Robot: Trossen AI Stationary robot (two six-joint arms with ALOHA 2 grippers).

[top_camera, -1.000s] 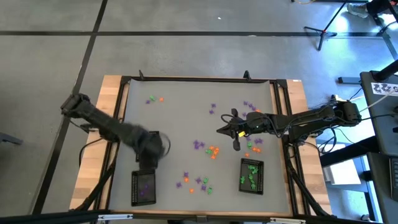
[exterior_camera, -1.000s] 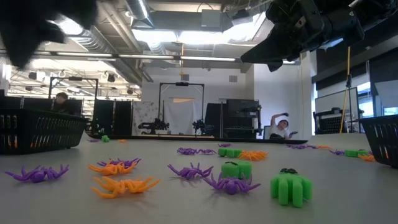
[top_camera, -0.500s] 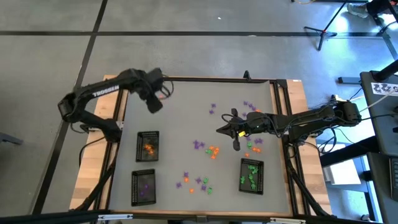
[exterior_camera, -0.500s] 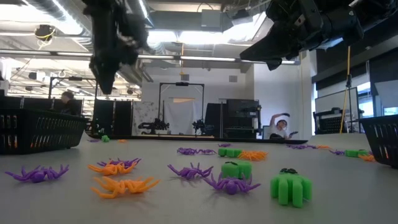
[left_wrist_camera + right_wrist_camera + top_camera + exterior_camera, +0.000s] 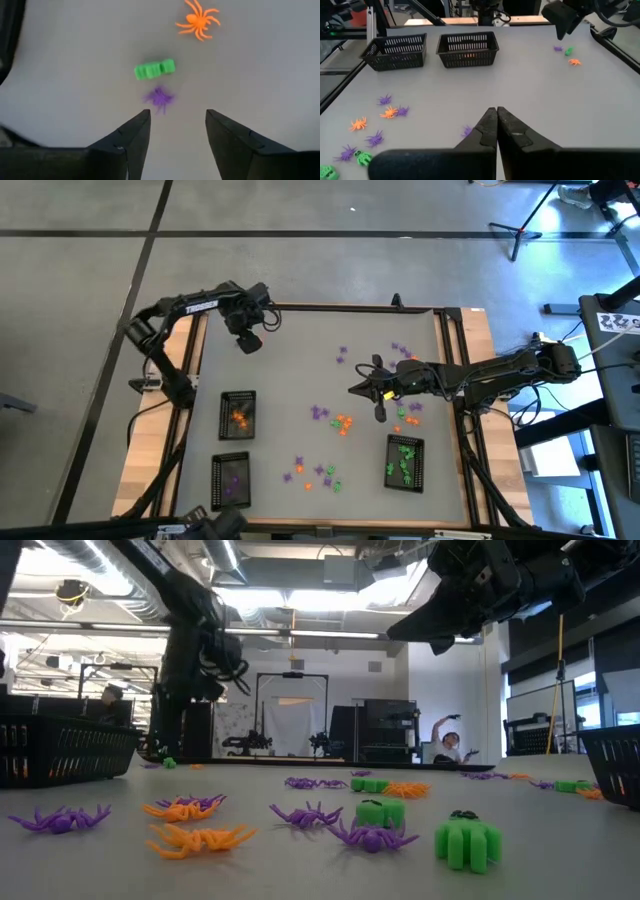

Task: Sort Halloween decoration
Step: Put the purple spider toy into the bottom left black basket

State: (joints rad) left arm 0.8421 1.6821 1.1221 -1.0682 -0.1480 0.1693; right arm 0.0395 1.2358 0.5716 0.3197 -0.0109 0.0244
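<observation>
- Left tool (image 5: 177, 125) hung above the surface (image 5: 300, 380) at its far left corner, fingers (image 5: 132, 137) spread apart w/ nothing between them.
- Just ahead of its tips: a purple spider (image 5: 159, 98). Right beyond that, a green piece (image 5: 154, 69). Farther on, apart from both, an orange spider (image 5: 198, 21). All three lay flat on the surface, none touched by the tool.
- Right tool (image 5: 496, 125) hovered over the surface mid-right, fingers pressed together, holding nothing.
- Just past its tips, a small purple trinket (image 5: 466, 131) on the surface.
- Off to one side of it, a loose scatter of purple, orange & green trinkets (image 5: 390, 111).
- Well beyond it, two black mesh trays (image 5: 467, 49) side by side; the nearer-centre one showed orange inside.
- High view: a third tray (image 5: 404, 462), on the near side of the right tool, held green pieces; the tray w/ purple (image 5: 231, 480) sat at the near left edge.
- More trinkets lay spread between the right tool & the near edge (image 5: 318, 472).
- Low view: a person (image 5: 448, 745) in the room far behind.
</observation>
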